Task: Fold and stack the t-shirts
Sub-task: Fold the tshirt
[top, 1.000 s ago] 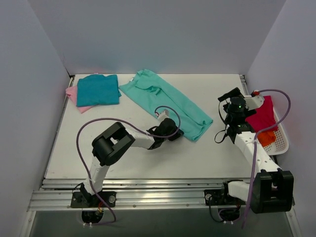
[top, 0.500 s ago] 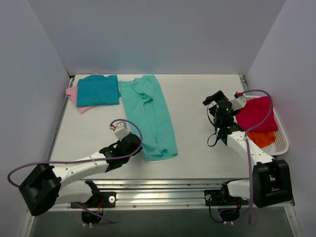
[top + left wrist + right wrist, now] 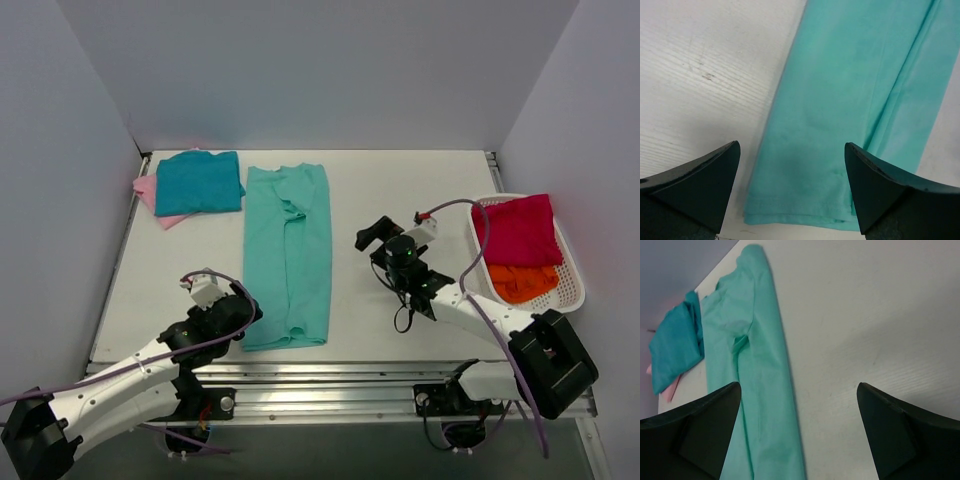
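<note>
Pink tee far left, teal tee stacked on it. Left gripper, jaws wide, empty, over near-left corner of mint tee (folded lengthwise, mid-table). Right gripper beside it, jaws wide. Crimson tee, orange tee in basket right.

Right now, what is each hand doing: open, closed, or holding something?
Left hand: open, holding nothing, near the green shirt.
Right hand: open, holding nothing.

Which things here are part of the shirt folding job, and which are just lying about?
Job: mint shirt, teal shirt, pink shirt, red shirt, orange shirt, white basket.
Lying about: nothing.
</note>
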